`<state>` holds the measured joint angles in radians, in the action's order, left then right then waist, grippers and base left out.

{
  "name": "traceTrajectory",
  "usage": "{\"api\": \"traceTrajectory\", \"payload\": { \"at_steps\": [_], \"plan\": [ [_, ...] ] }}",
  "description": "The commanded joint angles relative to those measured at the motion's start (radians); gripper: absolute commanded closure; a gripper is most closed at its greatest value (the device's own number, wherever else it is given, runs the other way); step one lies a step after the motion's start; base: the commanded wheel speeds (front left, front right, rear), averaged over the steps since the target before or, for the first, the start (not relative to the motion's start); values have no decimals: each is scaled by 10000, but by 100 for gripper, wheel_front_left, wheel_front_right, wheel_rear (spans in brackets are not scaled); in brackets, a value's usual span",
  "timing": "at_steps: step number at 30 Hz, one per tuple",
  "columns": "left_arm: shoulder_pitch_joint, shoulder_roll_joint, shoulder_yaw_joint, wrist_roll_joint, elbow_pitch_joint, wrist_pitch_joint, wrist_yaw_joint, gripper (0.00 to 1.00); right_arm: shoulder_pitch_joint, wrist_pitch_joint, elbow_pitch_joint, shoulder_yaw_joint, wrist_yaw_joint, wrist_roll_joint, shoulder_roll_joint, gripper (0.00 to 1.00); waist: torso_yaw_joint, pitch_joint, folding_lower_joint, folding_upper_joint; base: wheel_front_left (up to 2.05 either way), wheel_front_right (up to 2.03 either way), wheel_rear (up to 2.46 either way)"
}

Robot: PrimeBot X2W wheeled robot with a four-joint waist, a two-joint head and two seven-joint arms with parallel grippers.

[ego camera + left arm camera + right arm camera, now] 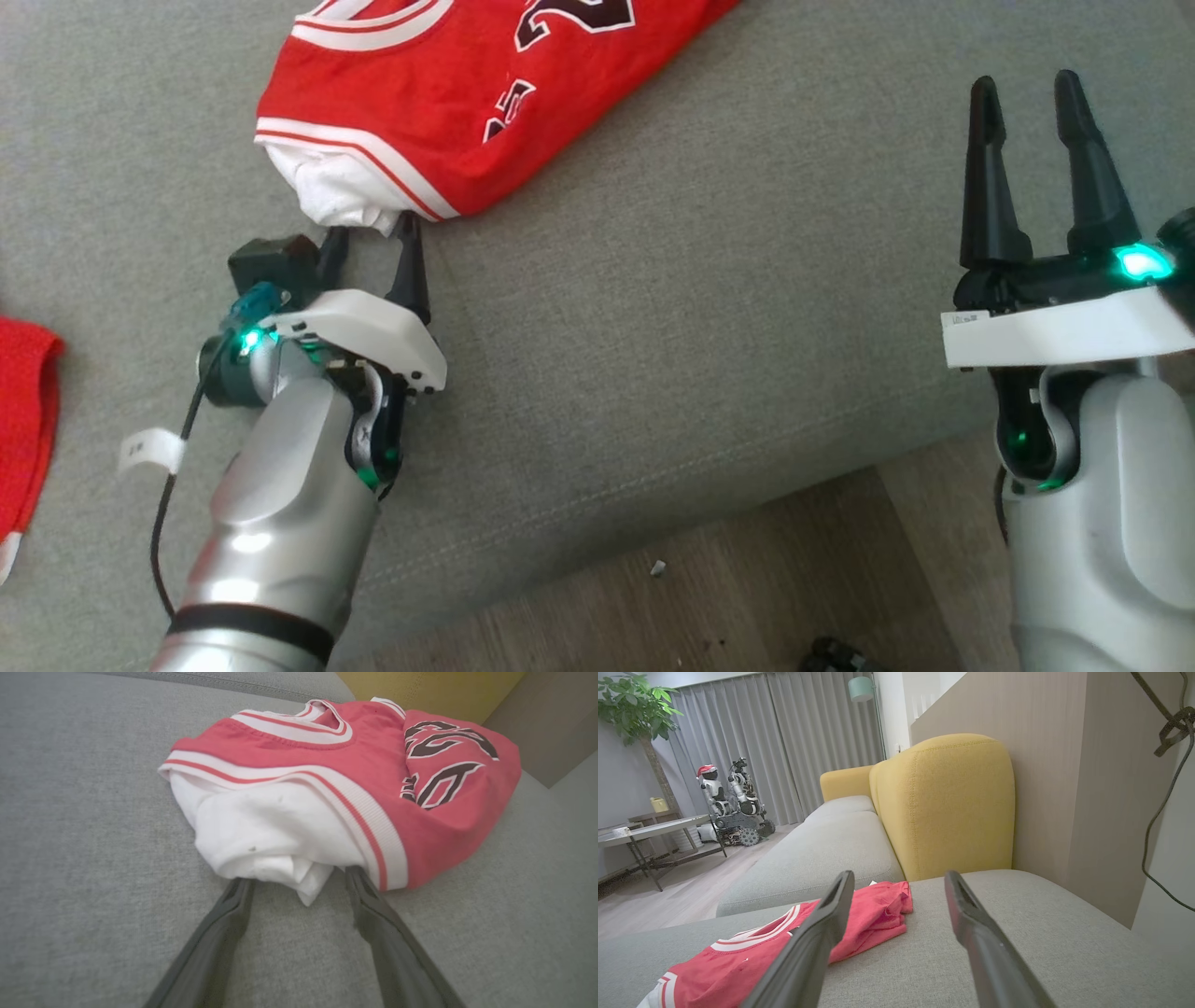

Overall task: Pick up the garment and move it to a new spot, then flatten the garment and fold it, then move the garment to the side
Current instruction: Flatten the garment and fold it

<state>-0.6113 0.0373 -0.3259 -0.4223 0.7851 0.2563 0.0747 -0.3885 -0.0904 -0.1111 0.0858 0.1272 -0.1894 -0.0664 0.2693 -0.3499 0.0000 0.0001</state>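
The garment (448, 103) is a red jersey with white trim and dark numbers, lying bunched on the grey sofa seat (700, 327) at the top left of the head view. Its white inner fabric (266, 835) pokes out at the near end. My left gripper (373, 250) is open, low on the seat, its fingertips (240, 889) touching the edge of that white fabric on either side. The jersey (752, 956) also lies low and left in the right wrist view. My right gripper (1027, 98) is open and empty, held above the seat far to the right of the jersey.
Another red cloth (23, 429) lies at the left edge of the seat. The sofa's front edge meets a wooden floor (709, 597) at the bottom. A yellow backrest (943, 802) stands behind the seat, a wall panel (1059, 774) to its right. A table (649, 830) and another robot (728, 798) stand across the room.
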Motion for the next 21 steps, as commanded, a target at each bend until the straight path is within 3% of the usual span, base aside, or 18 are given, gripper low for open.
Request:
{"api": "traceTrajectory", "payload": {
  "at_steps": [1,2,3,4,12,21],
  "plan": [
    [-333,129,305,101,-106,55,-24,0,43,-78,398,206,35,34,120,0,21,-17,0,-1,0,0,0],
    [-372,129,293,150,3,55,-51,21,46,-89,397,201,35,36,125,0,31,-18,0,-1,0,0,0],
    [-411,129,302,176,72,55,-70,76,49,-100,395,192,35,39,129,0,33,-15,0,-1,0,0,0],
    [-444,129,343,187,88,55,-63,100,54,-110,390,179,35,43,134,0,23,-5,0,-1,0,0,0],
    [-119,183,689,1004,-560,55,266,100,132,-142,300,42,35,53,150,0,-504,426,0,-1,0,0,0],
    [748,814,975,2421,-2066,55,787,100,261,-86,119,-229,35,79,157,0,-1429,1081,0,-1,0,0,0]
  ]
}}
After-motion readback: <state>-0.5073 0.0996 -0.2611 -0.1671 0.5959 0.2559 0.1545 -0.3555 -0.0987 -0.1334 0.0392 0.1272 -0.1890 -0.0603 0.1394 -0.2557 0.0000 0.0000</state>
